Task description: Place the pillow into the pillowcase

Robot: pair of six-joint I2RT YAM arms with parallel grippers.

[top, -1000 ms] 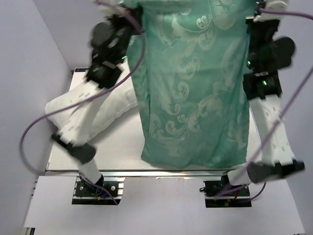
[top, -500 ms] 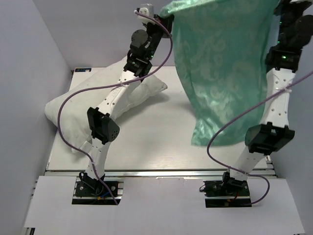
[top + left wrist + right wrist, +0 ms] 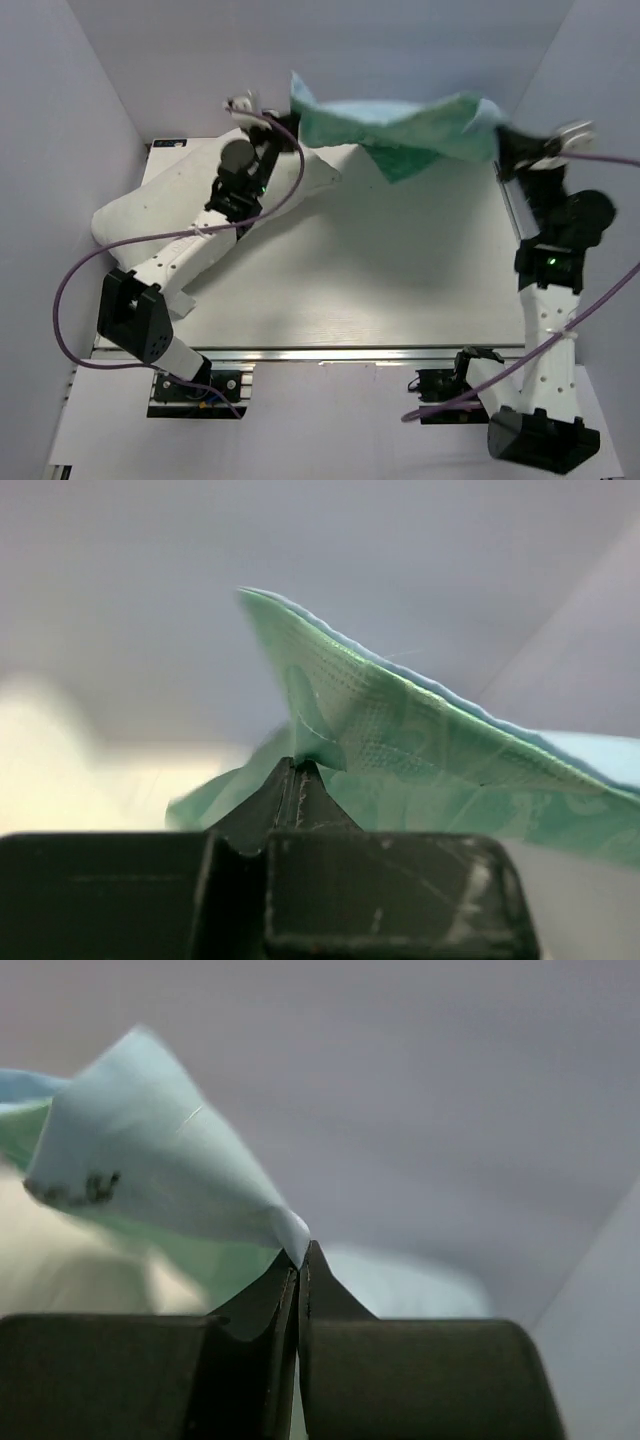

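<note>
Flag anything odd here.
Pillowcase is stretched in the air between left gripper and right gripper, bunched and twisted, no mouth visibly open. Pillow lies skewed under the left arm, overhanging the left edge of the table.

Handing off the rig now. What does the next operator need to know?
The left gripper is shut on one corner of the pillowcase; the right gripper is shut on another corner.
The pillowcase hangs stretched between them above the far side of the table.
The pillow lies on the table's left side, partly under the left arm, outside the case.
Done: case lifted. Left: open its mouth, put the pillow in.
</note>
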